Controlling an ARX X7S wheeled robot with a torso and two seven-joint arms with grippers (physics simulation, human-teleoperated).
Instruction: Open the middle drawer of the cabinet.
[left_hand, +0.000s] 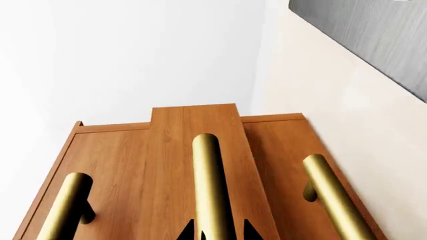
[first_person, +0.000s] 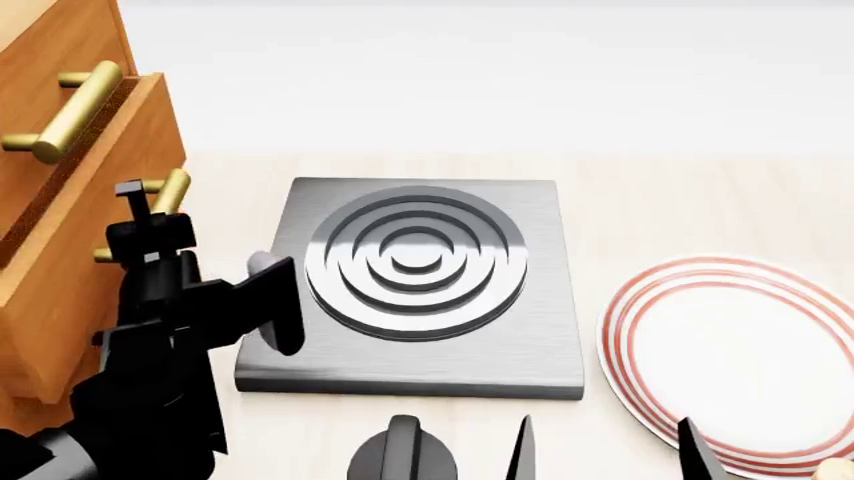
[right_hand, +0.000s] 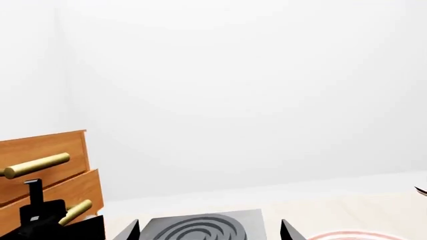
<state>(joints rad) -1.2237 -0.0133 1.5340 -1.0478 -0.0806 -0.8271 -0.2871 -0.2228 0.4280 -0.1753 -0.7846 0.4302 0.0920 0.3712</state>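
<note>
smooth brass bar handle (left_hand: 213, 192), woodgrain middle drawer (left_hand: 193, 122)

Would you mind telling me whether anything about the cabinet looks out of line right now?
Yes: the middle drawer juts out past the other two fronts of the cabinet, with the left gripper around its handle. Nothing looks damaged or spilled.

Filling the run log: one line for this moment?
left end effector: on middle drawer handle | drawer: partly out of cabinet | right end effector: idle, open
</note>
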